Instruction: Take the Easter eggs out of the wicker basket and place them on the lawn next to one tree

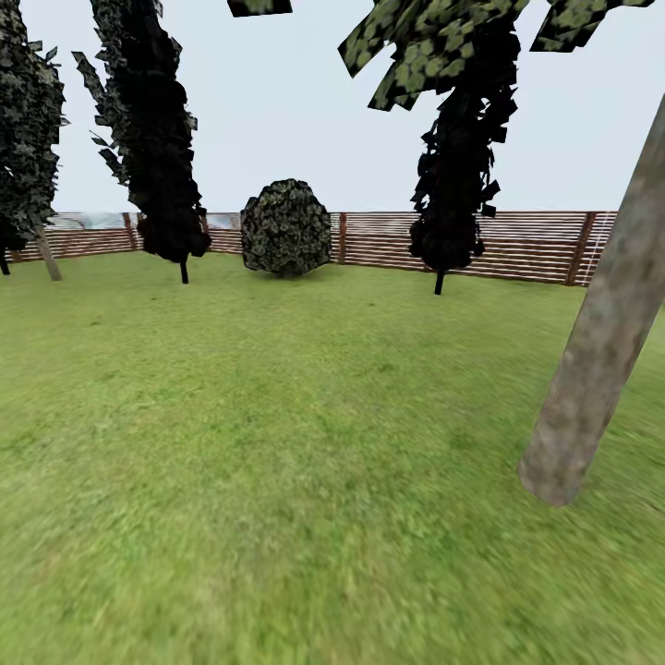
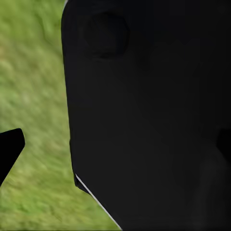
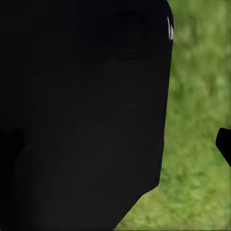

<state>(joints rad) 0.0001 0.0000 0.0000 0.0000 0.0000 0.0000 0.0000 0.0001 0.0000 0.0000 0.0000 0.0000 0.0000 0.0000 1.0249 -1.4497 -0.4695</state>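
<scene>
Close in front of each wrist camera sits a big black body, probably part of the robot itself, with blurred green grass showing past its edge. A black tip pokes in at the edge of the left wrist view (image 2: 9, 149) and another at the edge of the right wrist view (image 3: 224, 143); they may be fingers. I cannot tell from these whether the left gripper or the right gripper is open, closed or carrying anything.

Further out, in the head view, the lawn (image 1: 277, 462) spreads wide, green with yellowish patches. A thick, leaning grey-brown trunk, the tree (image 1: 600, 342), stands at the right with its base on the grass. No eggs and no wicker basket appear anywhere on this stretch, so the robot seems to be travelling or searching.

The main risk, as I judge it, is steering: with the basket unseen, the base could head the wrong way, or pass too near the leaning trunk and clip it. With the wrist cameras so blocked, a later reach would have little close-up guidance.

Beyond the grass, narrow dark cypress-like trees (image 1: 152, 139) stand at left and centre-right (image 1: 457, 166), a round bush (image 1: 286, 228) sits between them, and a slatted wooden fence (image 1: 536, 245) closes the garden under a pale sky.
</scene>
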